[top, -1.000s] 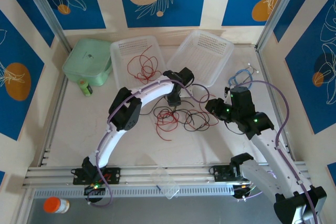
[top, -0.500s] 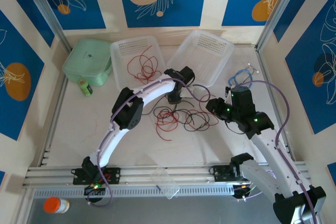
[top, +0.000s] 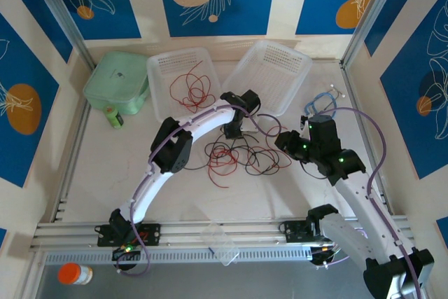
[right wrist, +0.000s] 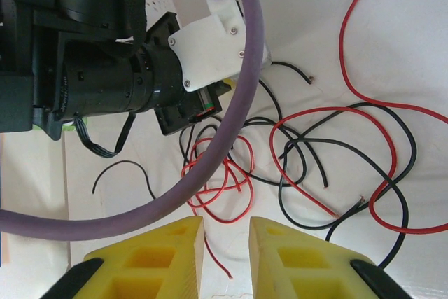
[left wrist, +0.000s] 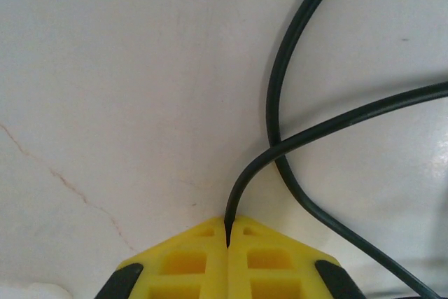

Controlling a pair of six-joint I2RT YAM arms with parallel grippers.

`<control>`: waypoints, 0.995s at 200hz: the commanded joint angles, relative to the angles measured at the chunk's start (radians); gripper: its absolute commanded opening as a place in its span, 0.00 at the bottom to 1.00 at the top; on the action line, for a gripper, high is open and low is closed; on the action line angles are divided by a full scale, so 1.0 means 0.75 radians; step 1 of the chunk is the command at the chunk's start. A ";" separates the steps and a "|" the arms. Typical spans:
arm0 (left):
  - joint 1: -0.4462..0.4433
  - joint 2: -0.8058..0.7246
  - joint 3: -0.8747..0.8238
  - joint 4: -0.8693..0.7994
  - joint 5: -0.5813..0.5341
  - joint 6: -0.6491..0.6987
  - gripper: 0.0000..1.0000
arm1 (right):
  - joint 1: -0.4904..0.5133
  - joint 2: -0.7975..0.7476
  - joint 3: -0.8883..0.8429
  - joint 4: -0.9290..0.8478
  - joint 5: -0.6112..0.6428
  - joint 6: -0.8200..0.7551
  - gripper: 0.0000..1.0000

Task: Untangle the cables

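In front of the near rail, a small orange-capped white bottle is seen at the left, and on the rail a flat clear plastic piece near the middle. Beyond them, on the white table, a loose tangle of thin red and black cables is spread between the two arms, roughly at the table's centre.

The right gripper is held at the right side of this tangle. In the right wrist view its yellow fingers are seen apart with nothing between them, above the crossed red and black loops.

The left gripper is lowered at the far edge of the tangle. In the left wrist view its yellow fingers are pressed together, and a single black cable is pinched by its end between the tips; a second black strand is crossed by it just above the table.

Farther back, a few red cables are lying in the left clear plastic basket, while the right clear plastic basket is tilted. A pale green lidded box is set at the far left, with a small green bottle just beside it. A light-blue looped cable is lying at the far right.
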 commanded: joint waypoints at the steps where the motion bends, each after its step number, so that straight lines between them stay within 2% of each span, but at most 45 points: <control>1: 0.024 -0.004 0.005 0.094 -0.171 0.001 0.00 | -0.007 -0.046 -0.010 -0.042 -0.027 -0.011 0.24; 76: -0.019 -0.391 0.018 0.113 -0.487 0.039 0.00 | -0.008 -0.152 -0.005 -0.105 -0.019 0.014 0.23; 96: -0.047 -0.498 0.032 0.089 -0.490 0.016 0.00 | -0.007 -0.182 0.001 -0.133 -0.004 0.020 0.23; 137: -0.117 -0.661 0.048 0.051 -0.386 -0.050 0.00 | -0.008 -0.227 0.022 -0.186 0.024 0.018 0.23; 164: -0.124 -0.721 0.142 0.068 -0.384 -0.093 0.00 | -0.007 -0.258 0.032 -0.221 0.036 0.020 0.23; 199: -0.133 -0.800 0.271 0.198 -0.391 -0.136 0.00 | -0.010 -0.298 0.021 -0.257 0.054 0.030 0.22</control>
